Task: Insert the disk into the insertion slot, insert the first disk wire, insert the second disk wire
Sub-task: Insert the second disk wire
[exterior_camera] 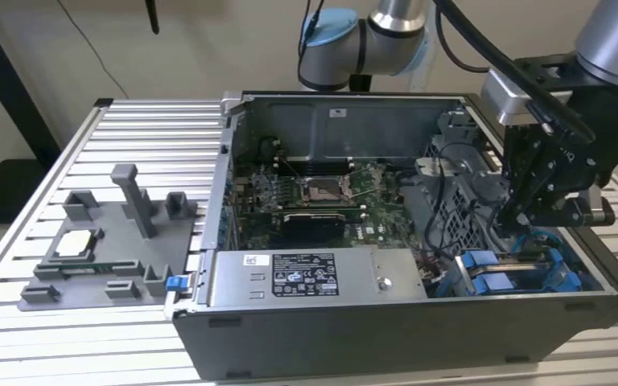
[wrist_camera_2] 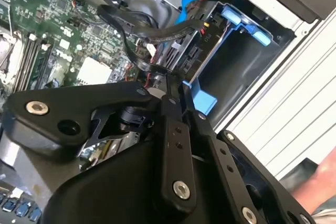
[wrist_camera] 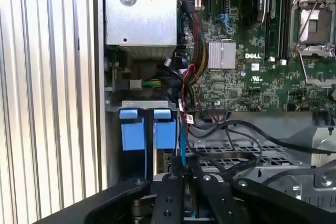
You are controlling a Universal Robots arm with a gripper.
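My gripper hangs low inside the open computer case, over the drive cage at the exterior view's right. In both wrist views its fingers stand close together, shut on the black end of a disk wire. A thin blue wire runs down to the fingertips. The disk sits in its blue carrier inside the insertion slot, its connector edge facing the gripper. Two blue carrier tabs show at the cage front.
The grey power supply lies along the case's near wall, and the motherboard with its CPU socket fills the middle. Black cables loop over the perforated cage. A grey fixture stands on the slatted table.
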